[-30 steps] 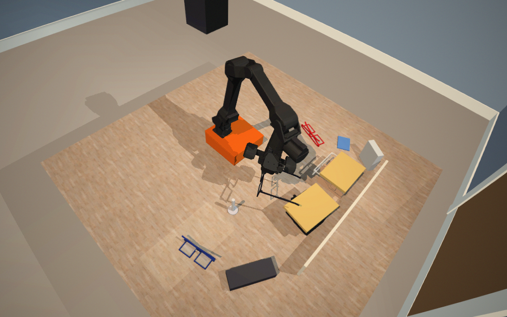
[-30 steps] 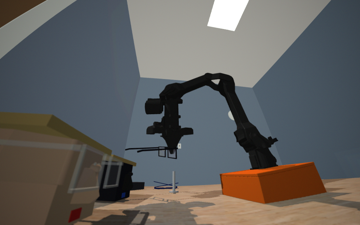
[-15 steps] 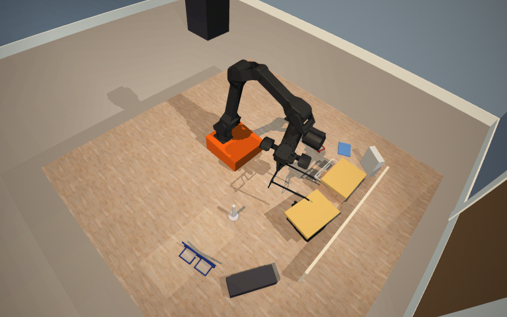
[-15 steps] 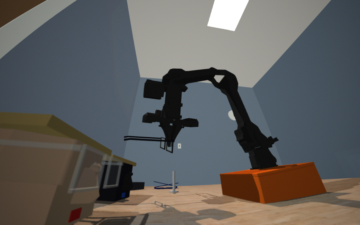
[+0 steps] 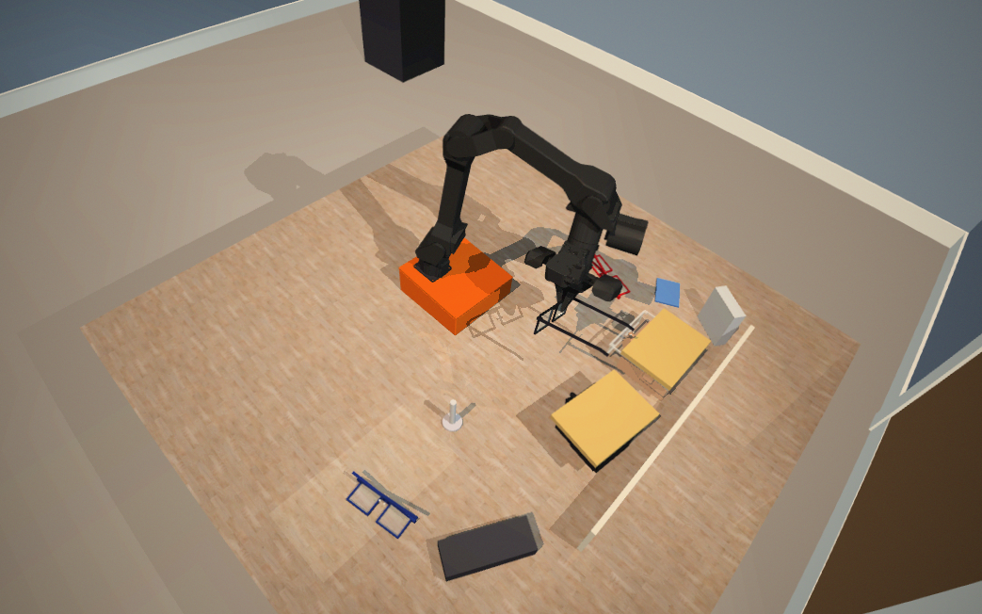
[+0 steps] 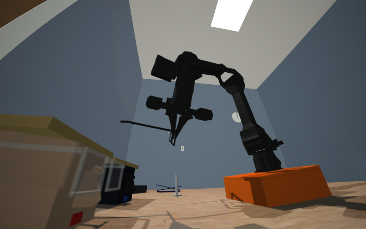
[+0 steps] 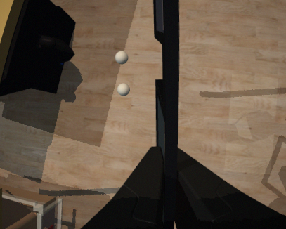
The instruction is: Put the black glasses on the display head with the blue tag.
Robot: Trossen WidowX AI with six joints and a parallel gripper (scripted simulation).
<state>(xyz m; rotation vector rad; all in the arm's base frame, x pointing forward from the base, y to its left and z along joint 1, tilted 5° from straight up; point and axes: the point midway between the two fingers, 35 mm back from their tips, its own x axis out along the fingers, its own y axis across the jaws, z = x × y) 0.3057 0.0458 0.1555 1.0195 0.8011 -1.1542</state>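
Top view first, and we count four pairs of glasses: the black wire-frame glasses (image 5: 574, 336) (image 6: 150, 126) (image 7: 171, 88), a blue pair (image 5: 383, 497) (image 6: 168, 191), a red pair (image 5: 622, 288) partly behind the gripper, and a whitish see-through pair (image 5: 620, 335) (image 6: 79, 172) (image 7: 39, 216). Our black parallel-jaw gripper (image 5: 560, 311) (image 6: 174, 132) (image 7: 162, 156) is pinched on the black frame, up in the air, temples reaching toward the heads. Not on the blue-tagged head they are, clearly!

Two display heads here: the dark head (image 5: 576, 451) (image 6: 121, 196) (image 7: 25, 70) with one blue tag (image 6: 125, 198), and the tan head (image 6: 36, 170) with one red tag (image 6: 76, 218), wearing the whitish pair. Both have flat yellow tops. The tan head is the one to mind, near the black temples in our top view; whether anything touches, we can't tell.

Around them: one grey post on a round foot (image 5: 452, 412) (image 6: 176, 184), one dark grey block (image 5: 488, 547), one pale grey block (image 5: 720, 315), one flat blue square (image 5: 667, 293) and one long cream strip (image 5: 673, 434) beyond the heads. Down our wrist view, two little white balls (image 7: 121, 57) show beside the black frame.
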